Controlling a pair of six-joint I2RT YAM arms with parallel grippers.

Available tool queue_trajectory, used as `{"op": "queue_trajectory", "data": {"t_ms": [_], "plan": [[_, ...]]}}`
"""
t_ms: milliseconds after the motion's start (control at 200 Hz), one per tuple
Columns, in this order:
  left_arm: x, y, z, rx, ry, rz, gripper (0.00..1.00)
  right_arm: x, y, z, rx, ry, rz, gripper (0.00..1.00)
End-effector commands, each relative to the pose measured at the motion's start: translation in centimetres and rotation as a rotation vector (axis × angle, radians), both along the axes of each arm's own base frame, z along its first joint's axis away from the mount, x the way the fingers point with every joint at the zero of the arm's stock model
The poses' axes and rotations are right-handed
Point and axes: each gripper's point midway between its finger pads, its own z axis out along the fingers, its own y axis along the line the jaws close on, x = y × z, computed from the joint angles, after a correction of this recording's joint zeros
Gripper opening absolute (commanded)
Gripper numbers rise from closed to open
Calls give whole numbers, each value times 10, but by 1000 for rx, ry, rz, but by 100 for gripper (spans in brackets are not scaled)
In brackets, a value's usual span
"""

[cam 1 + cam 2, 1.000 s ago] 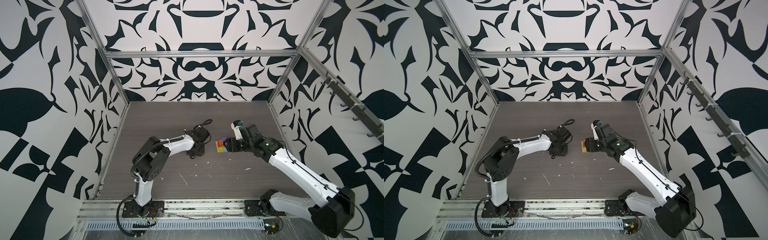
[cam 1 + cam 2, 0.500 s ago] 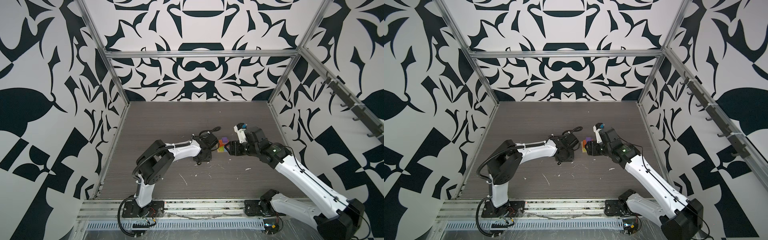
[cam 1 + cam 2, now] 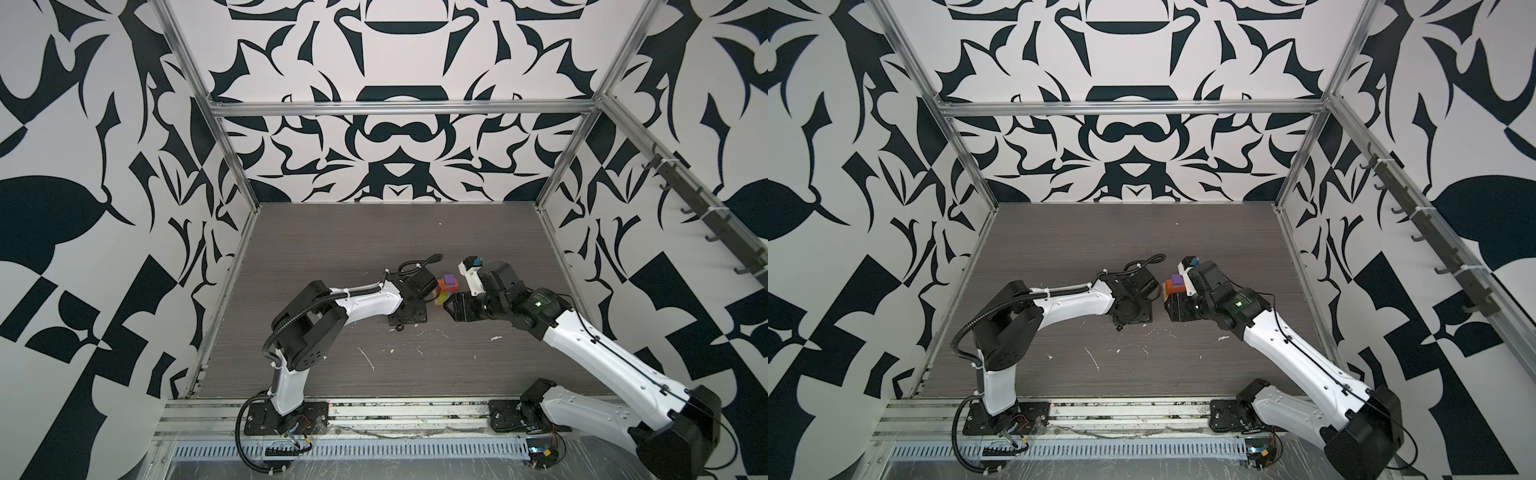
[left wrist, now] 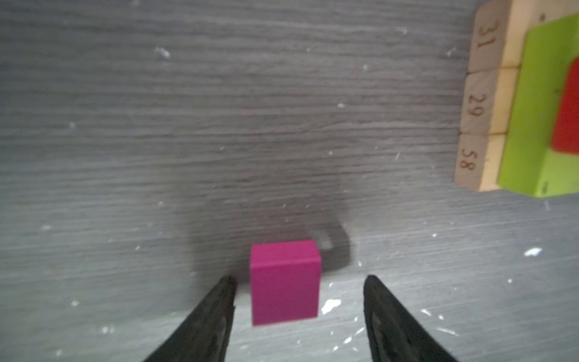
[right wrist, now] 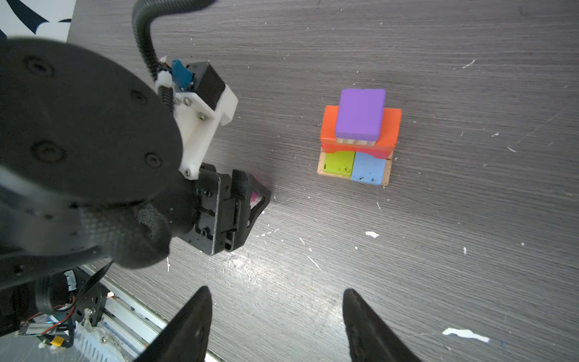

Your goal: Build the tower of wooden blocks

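Update: left gripper (image 4: 299,278) has swung in beside the wood block tower (image 3: 446,287), mid-frame in both top views. Its jaws have just parted, and the magenta cube (image 4: 285,282) sits on the table (image 4: 156,125) between them. We read that as a release, cube not yet stacked. Meanwhile right gripper (image 5: 276,289) is spread, empty, backed off. The tan planks (image 4: 479,103) are stamped 31, 29, 58.

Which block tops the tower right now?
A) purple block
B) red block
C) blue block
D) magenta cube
A: in the right wrist view the purple block sits on top of the tower, while the magenta cube lies apart from it, between the spread fingers of the left claw.
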Motion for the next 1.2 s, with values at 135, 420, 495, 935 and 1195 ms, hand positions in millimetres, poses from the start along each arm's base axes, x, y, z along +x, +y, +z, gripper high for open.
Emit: {"op": "queue_trajectory", "data": {"t_ms": [135, 420, 495, 935, 1195], "plan": [[-5, 35, 45, 30, -69, 11, 84, 4, 24, 11, -57, -65, 22, 71], [22, 84, 72, 6, -159, 83, 94, 9, 58, -1, -57, -66, 30, 70], [29, 96, 76, -27, -155, 109, 94, 11, 64, -8, -71, -64, 26, 70], [46, 111, 94, -175, -200, 107, 95, 26, 88, -46, -171, -7, -61, 66], [41, 111, 96, -212, -193, 115, 94, 30, 102, -71, -183, 48, -100, 67]]}}
